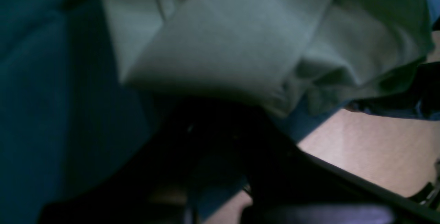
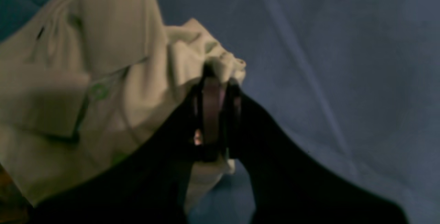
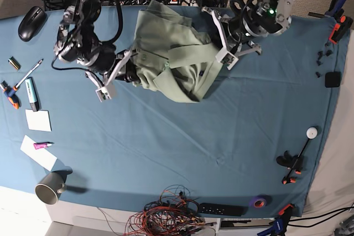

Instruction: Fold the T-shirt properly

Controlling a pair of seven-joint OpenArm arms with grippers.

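Fabric bunches near the far edge of the teal table cloth (image 3: 182, 136), where we see the sage-green T-shirt (image 3: 171, 59) crumpled between both arms. Our right gripper (image 2: 213, 76) is clamped on a gathered fold of it. Our left gripper (image 3: 218, 45) sits against the shirt's other side, but we cannot tell whether it grips. A computer mouse (image 3: 30, 21) lies well apart.

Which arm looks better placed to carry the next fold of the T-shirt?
Probably the right gripper: its fingers are pinched shut on a bunch of the T-shirt. The left gripper sits at the opposite edge, its grip unclear.
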